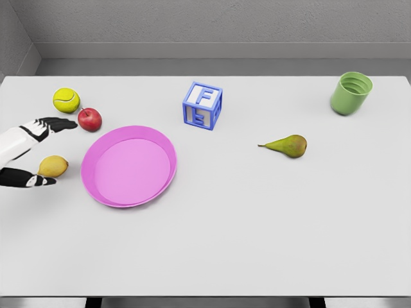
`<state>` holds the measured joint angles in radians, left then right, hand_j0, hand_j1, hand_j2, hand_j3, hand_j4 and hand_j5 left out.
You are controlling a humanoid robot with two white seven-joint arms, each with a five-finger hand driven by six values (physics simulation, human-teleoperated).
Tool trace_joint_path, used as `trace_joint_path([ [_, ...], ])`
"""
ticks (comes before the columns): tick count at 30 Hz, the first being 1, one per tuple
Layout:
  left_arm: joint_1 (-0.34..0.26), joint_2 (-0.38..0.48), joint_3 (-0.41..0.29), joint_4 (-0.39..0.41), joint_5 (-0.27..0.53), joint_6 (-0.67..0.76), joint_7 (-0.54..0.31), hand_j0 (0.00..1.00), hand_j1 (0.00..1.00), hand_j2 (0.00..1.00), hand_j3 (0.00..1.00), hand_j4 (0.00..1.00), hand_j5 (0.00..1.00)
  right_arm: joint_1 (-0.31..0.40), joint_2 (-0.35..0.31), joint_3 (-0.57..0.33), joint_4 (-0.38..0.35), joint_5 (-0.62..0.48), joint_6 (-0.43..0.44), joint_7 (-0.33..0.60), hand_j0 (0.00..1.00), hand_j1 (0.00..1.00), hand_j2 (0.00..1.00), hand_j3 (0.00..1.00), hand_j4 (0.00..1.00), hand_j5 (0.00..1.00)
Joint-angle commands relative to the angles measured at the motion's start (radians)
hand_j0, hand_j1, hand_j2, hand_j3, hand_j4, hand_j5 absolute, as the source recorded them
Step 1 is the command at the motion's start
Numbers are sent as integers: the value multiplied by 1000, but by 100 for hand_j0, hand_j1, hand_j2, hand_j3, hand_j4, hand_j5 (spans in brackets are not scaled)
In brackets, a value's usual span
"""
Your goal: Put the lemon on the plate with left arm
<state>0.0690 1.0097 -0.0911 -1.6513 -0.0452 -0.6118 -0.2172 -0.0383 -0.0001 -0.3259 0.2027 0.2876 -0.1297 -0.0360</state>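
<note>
The lemon (53, 166) lies on the table (257, 224) near its left edge, just left of the plate (128, 165) and not yet lifted; the left hand (32, 154) brackets it with fingers spread apart, one dark finger reaching above toward the apple (90, 119), another lying below the fruit, nothing gripped so far. To do this step well, I judge the hand should close squarely around the lemon's middle, since a round fruit may roll out of a glancing pinch; keep the upper finger clear of the apple, which sits close, with the ball (66, 99) just beyond. Then lift before crossing the plate's raised rim, and set down near its centre. The right arm is out of view.
</note>
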Motion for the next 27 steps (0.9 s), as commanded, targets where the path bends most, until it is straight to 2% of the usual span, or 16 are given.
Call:
trace_joint_path([
  [1, 0, 1, 11, -1, 5, 1, -4, 100, 100, 100, 100, 100, 100, 0, 0, -8, -2, -1, -1, 1, 100, 100, 100, 100, 100, 100],
  [4, 0, -2, 11, 31, -5, 1, -59, 100, 100, 100, 100, 100, 100, 0, 0, -1, 0, -1, 4, -1, 100, 100, 100, 100, 100, 100],
  [6, 5, -3, 11, 45, -8, 1, -65, 100, 100, 100, 100, 100, 100, 0, 0, -1, 0, -1, 4, -1, 100, 100, 100, 100, 100, 100],
  [9, 6, -6, 13, 174, -5, 1, -65, 100, 100, 100, 100, 100, 100, 0, 0, 1, 0, -1, 4, -1, 100, 100, 100, 100, 100, 100],
  [12, 9, -37, 4, 176, -22, 1, -67, 100, 100, 100, 100, 100, 100, 0, 0, 1, 0, -1, 4, -1, 100, 100, 100, 100, 100, 100],
  [13, 6, -59, 5, 176, -58, 1, -67, 100, 100, 100, 100, 100, 100, 0, 0, 1, 0, -1, 4, -1, 100, 100, 100, 100, 100, 100],
  [17, 2, -65, 8, 177, -79, 1, -67, 100, 100, 100, 100, 100, 100, 0, 0, 1, 0, -1, 4, -1, 100, 100, 100, 100, 100, 100],
  [20, -11, -77, 10, 220, -111, 1, -67, 100, 100, 100, 100, 100, 100, 0, 0, 1, 0, -1, 4, -1, 100, 100, 100, 100, 100, 100],
  [27, -71, -177, -12, 260, -209, 1, -67, 100, 100, 100, 100, 100, 100, 0, 0, 1, 0, -1, 4, -1, 100, 100, 100, 100, 100, 100],
])
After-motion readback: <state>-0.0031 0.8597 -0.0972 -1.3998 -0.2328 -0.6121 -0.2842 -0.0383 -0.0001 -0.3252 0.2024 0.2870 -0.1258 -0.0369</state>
